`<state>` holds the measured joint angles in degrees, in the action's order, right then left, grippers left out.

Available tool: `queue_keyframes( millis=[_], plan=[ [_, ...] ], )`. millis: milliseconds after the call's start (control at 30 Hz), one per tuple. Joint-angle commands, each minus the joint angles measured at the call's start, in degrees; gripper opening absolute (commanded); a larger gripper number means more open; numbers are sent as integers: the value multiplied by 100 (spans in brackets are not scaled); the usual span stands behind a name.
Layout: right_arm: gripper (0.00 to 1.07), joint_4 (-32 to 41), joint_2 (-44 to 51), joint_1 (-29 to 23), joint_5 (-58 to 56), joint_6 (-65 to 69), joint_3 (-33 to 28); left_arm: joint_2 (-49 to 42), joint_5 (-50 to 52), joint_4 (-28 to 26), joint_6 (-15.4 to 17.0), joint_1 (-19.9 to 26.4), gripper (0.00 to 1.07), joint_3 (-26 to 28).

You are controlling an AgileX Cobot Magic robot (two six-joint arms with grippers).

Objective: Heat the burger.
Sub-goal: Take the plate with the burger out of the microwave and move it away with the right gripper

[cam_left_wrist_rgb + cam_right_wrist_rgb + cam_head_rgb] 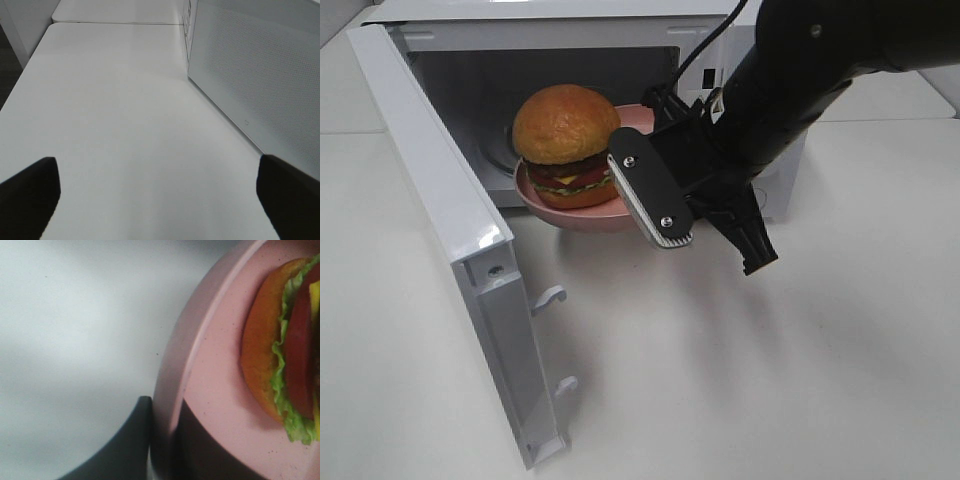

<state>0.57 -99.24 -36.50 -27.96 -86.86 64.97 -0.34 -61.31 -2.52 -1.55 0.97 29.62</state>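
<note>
The burger [565, 135], with its golden bun, lettuce, tomato and dark patty, sits on a pink plate [582, 215]. The plate hangs at the mouth of the open microwave [560, 12], partly inside the cavity. My right gripper [632, 175] is shut on the plate's right rim. In the right wrist view the plate [220, 390] rim runs between the dark fingers [125, 450], with the burger [270, 365] beyond. My left gripper [160, 200] is open over bare table, holding nothing, and is out of the exterior high view.
The microwave door [450, 220] swings out to the front left, with its latch hooks facing the table. In the left wrist view, the door's perforated outer face [260, 70] stands close by. White table [740, 380] spreads in front and to the right.
</note>
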Motion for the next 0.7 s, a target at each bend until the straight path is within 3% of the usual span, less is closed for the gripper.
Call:
queue_keyframes(
  millis=[33,700],
  plan=[
    [0,34,327,126,510,143,-138,34,0,-11,34,11,100,0],
    [0,-57,2544,109,498,223,-2103,34,0,-11,34,11,100,0]
  ],
)
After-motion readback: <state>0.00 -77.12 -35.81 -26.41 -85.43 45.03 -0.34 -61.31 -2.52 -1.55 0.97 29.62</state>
